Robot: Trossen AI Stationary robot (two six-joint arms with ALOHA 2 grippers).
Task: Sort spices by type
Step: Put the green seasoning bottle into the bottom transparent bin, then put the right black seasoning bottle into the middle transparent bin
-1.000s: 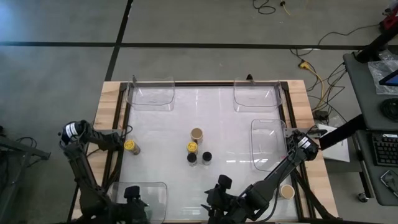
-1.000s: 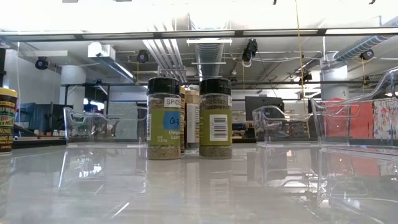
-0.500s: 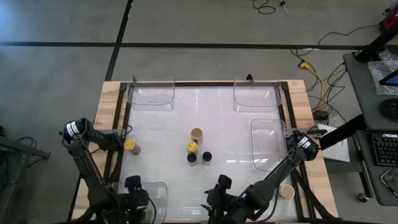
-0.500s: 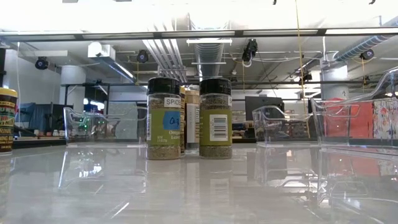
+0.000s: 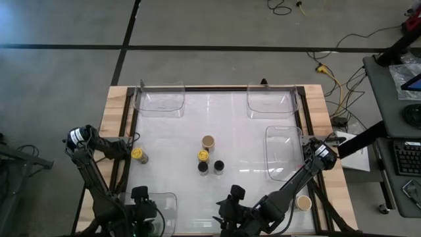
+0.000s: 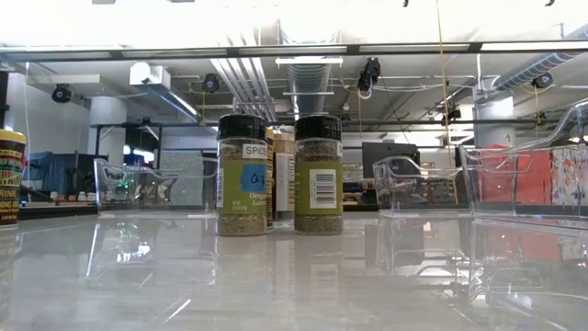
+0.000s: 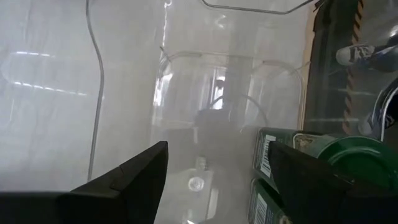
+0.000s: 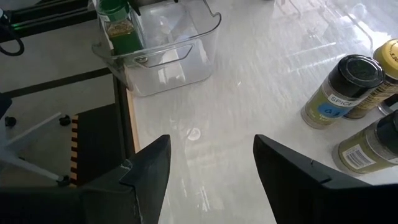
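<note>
Spices [image 5: 209, 158] cluster at the tabletop [image 5: 237, 131] centre while we see both the left claw [image 7: 214, 180] and right claw [image 8: 211, 165] open, empty, at the frame's bottom

A grey concrete floor [image 5: 217, 26] surrounds the table, crossed by a dark line [image 5: 197, 47]. Cables [image 5: 332, 72] trail toward a dark desk [image 5: 388, 85] holding a keyboard [image 5: 408, 158]. Beyond the table, ceiling ducts [image 6: 308, 74] run under bright strip lights [image 6: 294, 48].
</note>
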